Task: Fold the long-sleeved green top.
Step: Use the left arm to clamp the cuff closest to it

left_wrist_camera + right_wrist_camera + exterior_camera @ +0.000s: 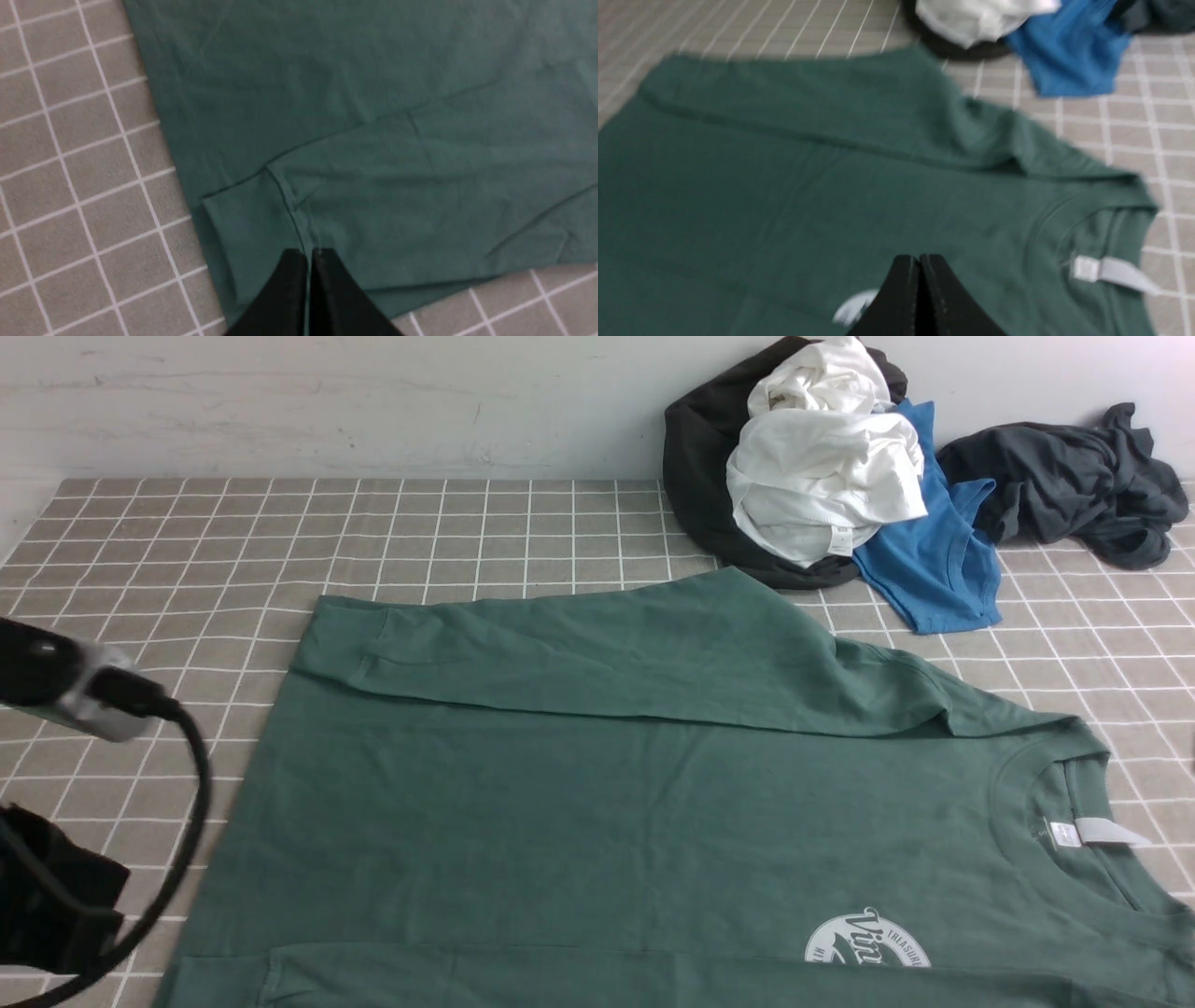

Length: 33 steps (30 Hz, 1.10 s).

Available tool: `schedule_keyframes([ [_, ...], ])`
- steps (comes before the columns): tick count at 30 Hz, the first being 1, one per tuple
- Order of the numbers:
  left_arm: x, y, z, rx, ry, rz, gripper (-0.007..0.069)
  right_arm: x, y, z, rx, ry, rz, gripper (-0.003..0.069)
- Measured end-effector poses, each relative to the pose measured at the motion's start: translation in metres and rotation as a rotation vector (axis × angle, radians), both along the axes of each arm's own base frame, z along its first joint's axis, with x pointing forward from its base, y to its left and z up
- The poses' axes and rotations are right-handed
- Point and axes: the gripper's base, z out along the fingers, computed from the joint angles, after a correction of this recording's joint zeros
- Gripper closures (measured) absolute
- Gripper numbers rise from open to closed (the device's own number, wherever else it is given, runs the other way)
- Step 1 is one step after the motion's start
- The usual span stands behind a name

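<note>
Left gripper (309,254) closed, seemingly empty, tips over cuff (247,224) of green cotton long-sleeved top (597,803); right gripper (919,259) closed above chest. Far sleeve (607,644) lies inward, likely to narrow body.

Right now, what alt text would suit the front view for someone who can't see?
A green long-sleeved top lies spread on a grey checked cloth, its far sleeve folded across the body. Behind it, by the wall, sit a heap of white, black and blue clothes and a dark grey garment; the left arm shows at left.
</note>
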Motion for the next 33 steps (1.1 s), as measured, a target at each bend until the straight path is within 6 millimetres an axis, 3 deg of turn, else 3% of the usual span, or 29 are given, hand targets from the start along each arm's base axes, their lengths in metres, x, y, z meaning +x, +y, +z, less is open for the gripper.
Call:
schedule_keyframes([
  [4, 0.024, -0.022, -0.030, 0.102, 0.173, -0.120, 0.0547, 0.011, 0.032, -0.013, -0.135, 0.324, 0.290, 0.0673],
  [6, 0.034, -0.029, -0.043, 0.124, 0.239, -0.129, 0.0495, 0.013, 0.041, -0.022, -0.186, 0.391, 0.362, 0.0673],
  [7, 0.034, -0.030, -0.043, 0.126, 0.239, -0.130, 0.0488, 0.012, 0.042, -0.023, -0.191, 0.391, 0.368, 0.0673],
  [8, 0.044, -0.035, -0.056, 0.146, 0.293, -0.130, 0.0419, 0.012, 0.049, -0.027, -0.224, 0.407, 0.413, 0.0673],
  [13, 0.067, -0.040, -0.085, 0.192, 0.356, -0.128, 0.0203, 0.009, 0.053, -0.029, -0.253, 0.414, 0.450, 0.0673],
  [14, 0.067, -0.040, -0.085, 0.192, 0.356, -0.128, 0.0203, 0.009, 0.053, -0.029, -0.253, 0.414, 0.450, 0.0673],
  [16, 0.079, -0.040, -0.101, 0.226, 0.365, -0.133, 0.0120, 0.009, 0.053, -0.029, -0.256, 0.414, 0.451, 0.0673],
  [18, 0.087, -0.041, -0.111, 0.249, 0.364, -0.139, 0.0085, 0.009, 0.053, -0.029, -0.256, 0.414, 0.451, 0.0673],
  [27, 0.108, -0.043, -0.153, 0.307, 0.401, -0.187, 0.0082, 0.009, 0.053, -0.029, -0.261, 0.408, 0.464, 0.0673],
  [33, 0.115, -0.045, -0.170, 0.311, 0.419, -0.191, 0.0163, 0.009, 0.053, -0.029, -0.262, 0.407, 0.466, 0.0673],
])
